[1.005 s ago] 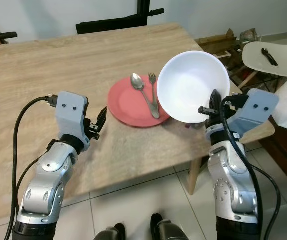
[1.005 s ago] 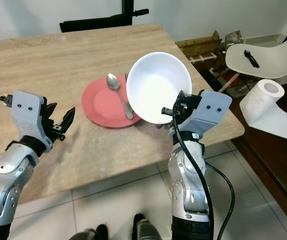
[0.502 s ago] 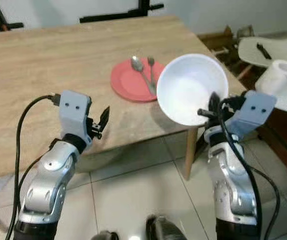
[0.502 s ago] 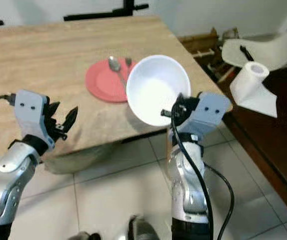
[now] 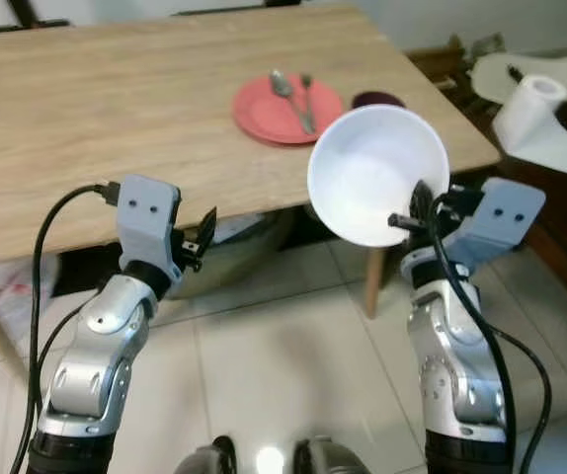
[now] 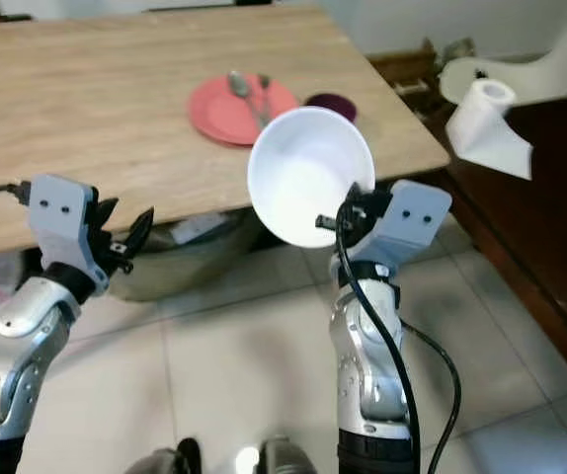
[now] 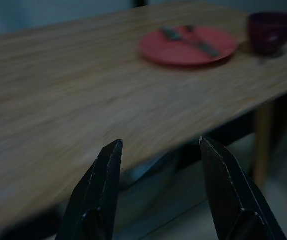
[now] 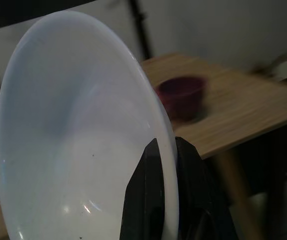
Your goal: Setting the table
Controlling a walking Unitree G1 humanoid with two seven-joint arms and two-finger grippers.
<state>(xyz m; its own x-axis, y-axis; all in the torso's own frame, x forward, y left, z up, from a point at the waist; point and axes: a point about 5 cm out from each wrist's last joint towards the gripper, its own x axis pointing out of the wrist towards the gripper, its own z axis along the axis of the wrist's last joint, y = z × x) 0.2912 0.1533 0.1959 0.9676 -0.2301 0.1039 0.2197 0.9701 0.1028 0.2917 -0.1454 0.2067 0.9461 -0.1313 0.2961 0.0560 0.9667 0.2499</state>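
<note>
Currently the right gripper (image 5: 417,202) is clenched on the rim of a white bowl (image 5: 377,173), one finger inside and one outside, as the right wrist view shows. The bowl is tilted, mouth toward the camera, and hangs in the air off the near edge of the tabletop (image 5: 116,109), over tiled floor (image 5: 264,375). The left gripper (image 7: 156,192) is released, fingers apart and empty, at about 9 o'clock from the bowl and also short of the tabletop edge.

On the tabletop, at 11 o'clock from the bowl, a red plate (image 5: 285,107) carries a spoon (image 5: 282,85) and a fork (image 5: 308,94). A dark purple cup (image 5: 377,99) stands just beside the plate at its 3 o'clock.

Risk: the hold is a thin pinch on a smooth rim, so the tilted bowl could pivot or slip out and break on the tiles. Setting it down near the plate, its wide rim could knock the cup or shift the cutlery.
</note>
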